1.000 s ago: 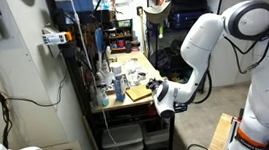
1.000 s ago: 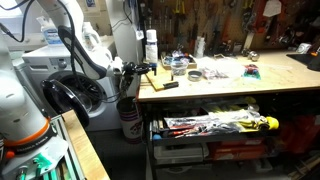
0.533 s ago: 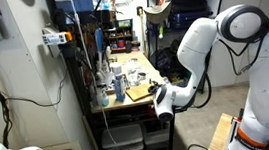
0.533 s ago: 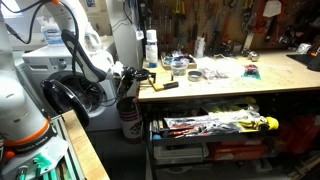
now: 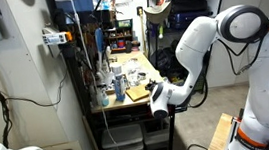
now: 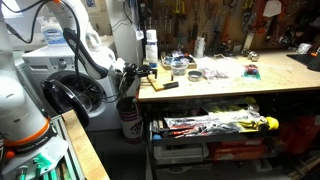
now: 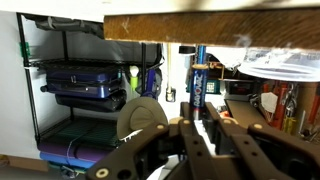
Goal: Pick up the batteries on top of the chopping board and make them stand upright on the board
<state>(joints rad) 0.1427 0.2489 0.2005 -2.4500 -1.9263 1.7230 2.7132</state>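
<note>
Workbench (image 6: 240, 88) drawer (image 6: 215, 135), seemingly tool-filled

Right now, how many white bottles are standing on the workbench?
2. The larger white bottle stands behind the chopping board, at the end of the workbench; the smaller white bottle stands farther along, near the back. Clutter may hide others.

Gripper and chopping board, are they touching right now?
Apart. The shut gripper is held higher than the tabletop; the board, seen in an exterior view, lies on top.
</note>
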